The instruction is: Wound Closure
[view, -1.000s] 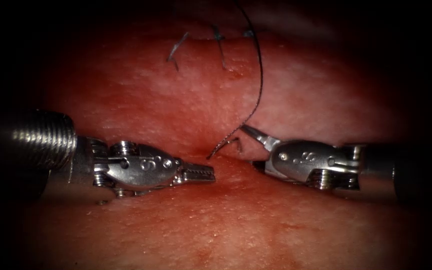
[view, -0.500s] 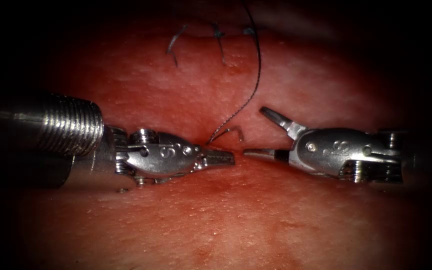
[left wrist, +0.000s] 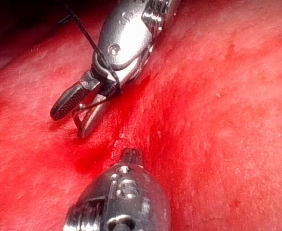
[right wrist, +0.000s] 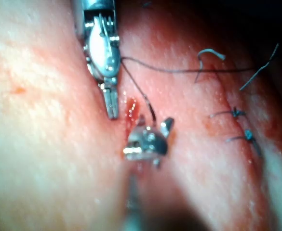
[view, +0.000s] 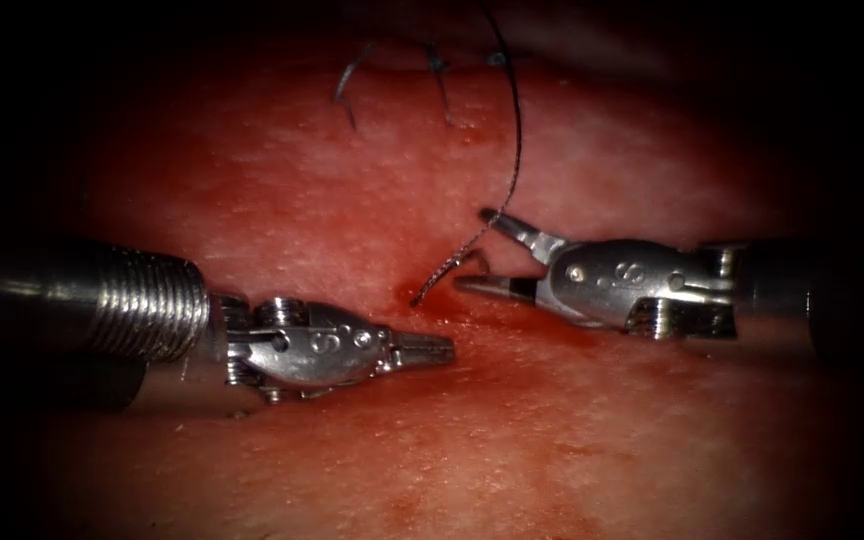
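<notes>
We're seeing the right steel needle driver (view: 472,250) w/ jaws spread, moving back in around the thin curved needle (view: 470,257) poking from the red tissue (view: 572,440) at the cut; dark thread (view: 515,140) trailing upward. Left driver (view: 430,349), clenched & empty, is dropping lower.

Dark surround, bright light at centre

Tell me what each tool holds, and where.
Nothing is held: left hand shut and empty, right hand open around the needle at the cut.
</notes>
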Robot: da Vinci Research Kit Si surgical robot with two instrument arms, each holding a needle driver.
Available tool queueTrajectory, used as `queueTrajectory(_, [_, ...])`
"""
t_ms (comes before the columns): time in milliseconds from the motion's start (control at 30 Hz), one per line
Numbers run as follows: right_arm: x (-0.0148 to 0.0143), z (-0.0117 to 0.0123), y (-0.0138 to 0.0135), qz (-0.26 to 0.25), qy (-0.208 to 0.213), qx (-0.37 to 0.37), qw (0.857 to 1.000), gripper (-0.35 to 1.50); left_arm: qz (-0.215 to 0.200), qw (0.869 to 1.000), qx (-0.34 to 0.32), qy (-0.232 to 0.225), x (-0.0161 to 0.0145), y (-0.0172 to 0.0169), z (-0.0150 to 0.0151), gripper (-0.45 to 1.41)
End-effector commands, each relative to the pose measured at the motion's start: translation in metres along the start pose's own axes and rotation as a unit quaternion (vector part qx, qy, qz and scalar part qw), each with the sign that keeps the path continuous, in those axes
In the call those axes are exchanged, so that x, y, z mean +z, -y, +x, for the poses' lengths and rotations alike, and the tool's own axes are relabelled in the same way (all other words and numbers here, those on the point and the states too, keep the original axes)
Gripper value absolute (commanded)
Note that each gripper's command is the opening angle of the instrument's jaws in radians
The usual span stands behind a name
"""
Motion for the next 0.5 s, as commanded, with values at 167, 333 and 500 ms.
queueTrajectory(167, [0.0012, -0.0010, 0.0004, 0.003, -0.004, 0.026, 1.000, -0.35, -0.001, 1.000, 0.001, -0.001, 0.0007, -0.0001, -0.0001, -0.21])
queueTrajectory(333, [0.0010, -0.0017, -0.0002, 0.013, -0.018, 0.024, 0.999, -0.35, -0.001, 1.000, 0.001, -0.001, 0.0007, -0.0001, -0.0001, -0.21])
queueTrajectory(500, [-0.0002, -0.0017, -0.0019, 0.039, -0.074, -0.037, 0.996, -0.35, -0.002, 1.000, 0.000, -0.001, 0.0007, 0.0003, 0.0001, -0.21])
